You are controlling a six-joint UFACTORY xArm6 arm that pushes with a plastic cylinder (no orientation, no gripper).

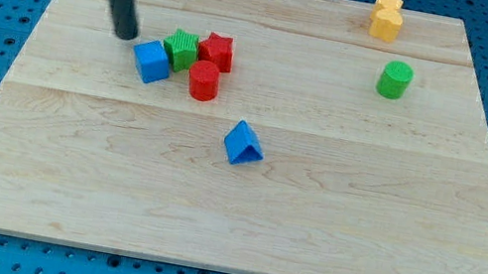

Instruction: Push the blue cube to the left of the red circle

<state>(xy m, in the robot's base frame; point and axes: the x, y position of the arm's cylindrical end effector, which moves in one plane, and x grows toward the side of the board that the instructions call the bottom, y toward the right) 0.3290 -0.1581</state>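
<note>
Crowded quarters on the wooden board [238,227]: your rod carries no jaws at all, so there is nothing to report as apart, together or clamped, and every place here is counted from your tip [126,35] instead. That tip sits just off the upper-left corner of the blue cube [152,61], near it but, as far as the view allows, not quite touching. The cube lies just right of and below your tip, already on the view's left side of the red circle [204,81], with a small gap between the two. The risk, as it looks from here, is the cluster: a green block [180,49] presses against the cube's upper-right side, and a red star-shaped block [216,50] sits just beyond it, above the red circle. Drive from the tip's present spot toward the lower right and you are likely to ram the cube into the red circle and carry the target off with it; a glancing contact on the corner could also spin the cube and drag the green block along. The cube itself shows as a small, bright blue, sharp-edged block, turned slightly askew to the board's grain, sitting flat. Further right of your tip and lower lies a blue triangular block [243,144], well clear of the action.
</note>
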